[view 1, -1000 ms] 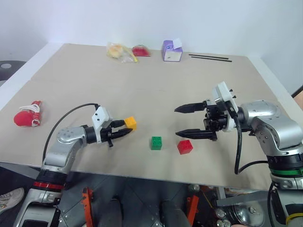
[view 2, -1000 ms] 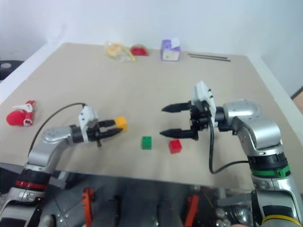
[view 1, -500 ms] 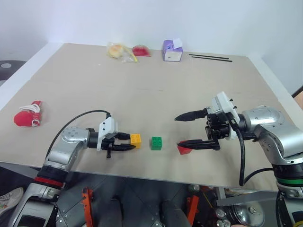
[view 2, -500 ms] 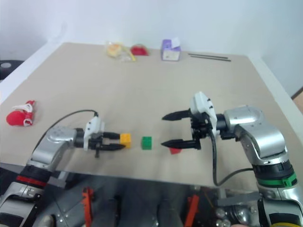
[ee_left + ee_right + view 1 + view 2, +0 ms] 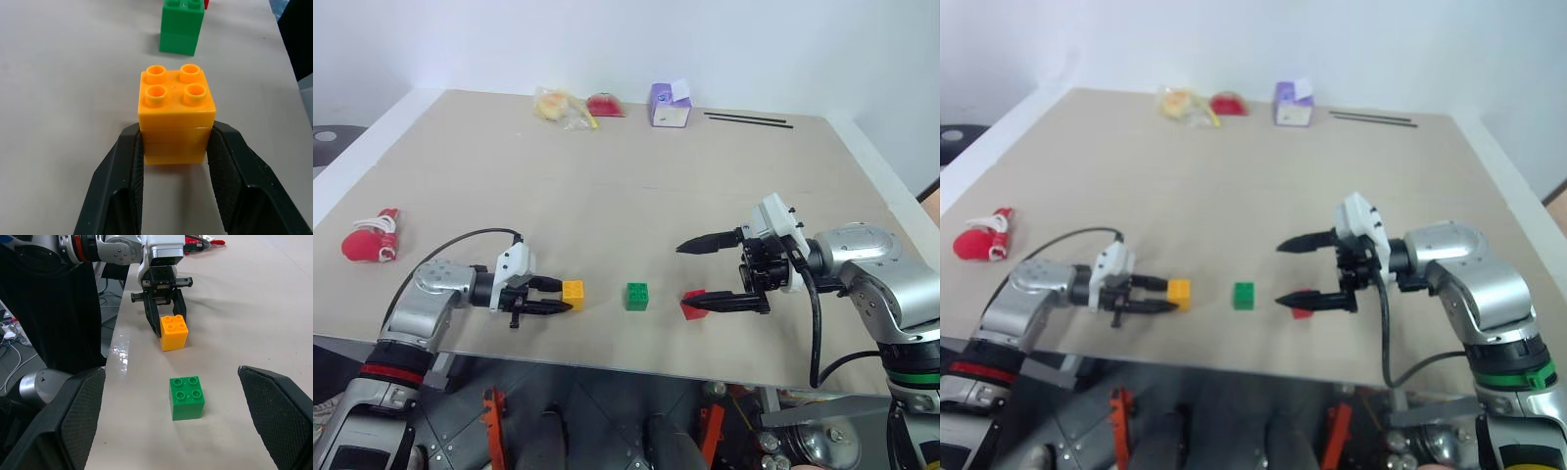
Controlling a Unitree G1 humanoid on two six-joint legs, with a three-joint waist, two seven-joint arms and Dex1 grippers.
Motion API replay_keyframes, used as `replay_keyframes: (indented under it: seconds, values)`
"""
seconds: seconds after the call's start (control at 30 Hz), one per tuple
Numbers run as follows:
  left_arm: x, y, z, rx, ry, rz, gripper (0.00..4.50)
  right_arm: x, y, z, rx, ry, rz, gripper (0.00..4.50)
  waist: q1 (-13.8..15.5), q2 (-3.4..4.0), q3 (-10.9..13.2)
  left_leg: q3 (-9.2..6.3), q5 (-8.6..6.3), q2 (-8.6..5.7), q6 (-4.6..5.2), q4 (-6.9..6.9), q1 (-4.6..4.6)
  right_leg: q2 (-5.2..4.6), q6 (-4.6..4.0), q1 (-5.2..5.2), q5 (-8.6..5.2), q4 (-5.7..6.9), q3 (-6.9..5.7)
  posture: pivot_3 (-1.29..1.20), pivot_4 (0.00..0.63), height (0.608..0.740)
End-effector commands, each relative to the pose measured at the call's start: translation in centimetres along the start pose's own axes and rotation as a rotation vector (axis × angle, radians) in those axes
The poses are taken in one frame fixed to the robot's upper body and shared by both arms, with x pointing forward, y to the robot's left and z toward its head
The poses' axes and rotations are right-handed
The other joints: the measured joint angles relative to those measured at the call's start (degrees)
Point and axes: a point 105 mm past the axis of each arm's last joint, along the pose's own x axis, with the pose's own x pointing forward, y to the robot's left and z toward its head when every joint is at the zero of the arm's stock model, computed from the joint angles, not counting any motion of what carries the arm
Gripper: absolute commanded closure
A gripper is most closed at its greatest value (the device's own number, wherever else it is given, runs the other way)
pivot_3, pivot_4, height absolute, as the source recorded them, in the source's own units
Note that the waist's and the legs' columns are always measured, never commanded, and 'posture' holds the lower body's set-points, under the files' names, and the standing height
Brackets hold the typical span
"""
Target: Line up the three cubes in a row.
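Three cubes near the frame's lower edge: left gripper (image 5: 546,297) clamps the yellow cube (image 5: 573,292), which could skew on release; right gripper (image 5: 695,274) gapes.

Tan table (image 5: 607,186). Far edge: purple-and-white box (image 5: 669,105), red item (image 5: 604,104), yellowish bag (image 5: 556,107), two thin black sticks (image 5: 749,119). Left side: red ball with white cord (image 5: 370,238).
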Motion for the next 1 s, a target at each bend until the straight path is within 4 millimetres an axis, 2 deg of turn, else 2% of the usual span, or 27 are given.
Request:
replay_keyframes:
  seconds: [0.03, 0.17, 0.23, 0.43, 0.57, 0.73, 0.87, 1.0]
  values:
    - [-0.4, 0.5, 0.3, 0.026, 0.000, 0.019, 3.23, -0.5, -0.2, 1.1, -0.046, -0.014, -0.015, 0.00, 0.01, 0.00, 0.00, 0.00, 0.00, 0.00, 0.00, 0.00, 0.00, 0.00, 0.00, 0.00, 0.00, 0.00, 0.00, 0.00, 0.150, 0.740]
    - [0.3, 0.3, 0.3, 0.033, 0.010, -0.001, 3.23, -0.5, -0.1, 1.1, -0.045, -0.012, -0.014, 0.00, 0.00, 0.00, 0.00, 0.00, 0.00, 0.00, 0.00, 0.00, 0.00, 0.00, -0.01, 0.01, 0.01, 0.00, 0.00, 0.00, 0.150, 0.740]
    - [0.4, 0.4, 0.1, 0.035, 0.020, 0.002, 2.20, -0.5, -0.1, 1.1, -0.044, -0.011, -0.015, 0.00, 0.01, 0.00, 0.00, 0.00, 0.00, 0.00, 0.00, 0.00, 0.00, 0.00, -0.02, 0.01, 0.01, 0.00, 0.00, 0.00, 0.150, 0.740]
    - [0.3, 0.3, 0.1, 0.027, 0.021, -0.011, 0.16, -0.5, -0.1, 1.0, -0.040, -0.009, -0.016, 0.00, 0.01, 0.00, 0.00, 0.00, 0.01, 0.00, 0.01, 0.00, 0.00, 0.00, 0.00, 0.01, 0.01, 0.00, 0.00, 0.00, 0.150, 0.740]
    - [0.1, 0.4, 0.9, 0.025, -0.014, -0.009, 0.07, -0.6, -0.2, 0.9, -0.035, -0.015, -0.020, 0.00, 0.00, 0.00, 0.00, 0.00, 0.01, 0.00, 0.01, 0.00, 0.00, 0.00, -0.01, 0.01, 0.01, 0.00, 0.00, 0.00, 0.150, 0.740]
    - [-0.5, 1.2, 4.2, -0.033, -0.173, 0.056, 0.07, -1.1, -1.2, 1.9, 0.000, -0.120, -0.091, 0.00, 0.00, 0.00, 0.00, 0.00, 0.01, 0.01, 0.02, 0.00, -0.01, 0.00, -0.01, 0.01, 0.01, 0.01, 0.00, 0.00, 0.150, 0.740]
    - [-1.8, 4.5, 7.7, -0.138, -0.388, 0.338, 0.07, -1.7, -4.8, 2.6, 0.041, -0.284, -0.379, 0.00, 0.01, -0.01, 0.00, -0.03, 0.03, 0.01, 0.04, 0.03, 0.00, 0.02, 0.03, 0.05, 0.04, 0.02, -0.03, 0.00, 0.150, 0.740]
    - [-4.2, 8.3, 9.1, -0.176, -0.562, 0.807, 0.07, -2.5, -8.4, 0.5, 0.117, -0.322, -0.731, 0.00, 0.06, -0.02, -0.01, -0.06, 0.07, 0.00, 0.09, 0.11, 0.02, 0.03, 0.16, 0.13, 0.13, 0.02, -0.03, 0.00, 0.150, 0.740]
